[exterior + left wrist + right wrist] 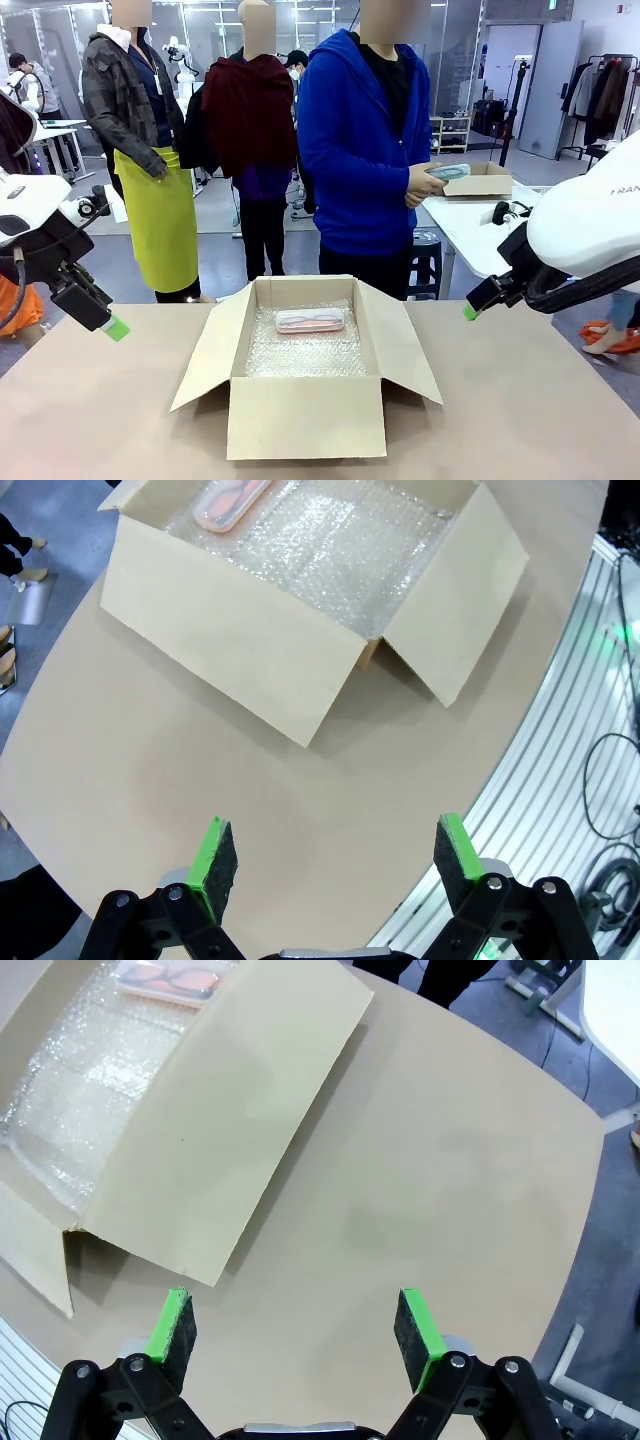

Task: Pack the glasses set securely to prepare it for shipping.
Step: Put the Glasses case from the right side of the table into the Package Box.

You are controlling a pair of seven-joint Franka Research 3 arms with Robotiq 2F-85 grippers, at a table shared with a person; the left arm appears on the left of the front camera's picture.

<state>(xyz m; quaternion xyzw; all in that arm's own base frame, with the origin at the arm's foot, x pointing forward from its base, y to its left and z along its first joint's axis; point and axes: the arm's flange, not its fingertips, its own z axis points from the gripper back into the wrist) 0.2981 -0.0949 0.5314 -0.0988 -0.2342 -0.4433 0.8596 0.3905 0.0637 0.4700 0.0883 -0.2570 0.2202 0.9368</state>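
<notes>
Saw a pale pink, round-cornered oblong glasses case (310,320) lying flat on the bubble wrap lining (305,358) of an open brown cardboard box (305,418). Lay close to the far wall, long axis running side to side, parallel to that wall. Judged the bare nearer stretch of lining roomy enough for a second case alongside.

Found the matching mint green case (450,172) not in the box but up in the hand (424,186) of a person in a blue hooded jacket standing at the far side of the tan table (90,420). Held about level, long axis roughly side to side, off to the right of the box's middle and well above it.

Noted the left gripper (330,855) hanging over bare table to the left of the box, green pads spread wide with nothing between them, the box ahead of the fingers and well apart. Noted the right gripper (295,1325) likewise spread wide and empty over bare table to the right, near the box's opened right flap (230,1120).

Judged the coming move to turn on the mint green case. Lay beyond the box's far wall from both sets of fingers, on the right arm's side, so nearer the right gripper than the left. Judged a handover, if offered, to call for a reach up and across past the far right corner of the box, with fingers turned to close across the case's short width rather than along its length.
</notes>
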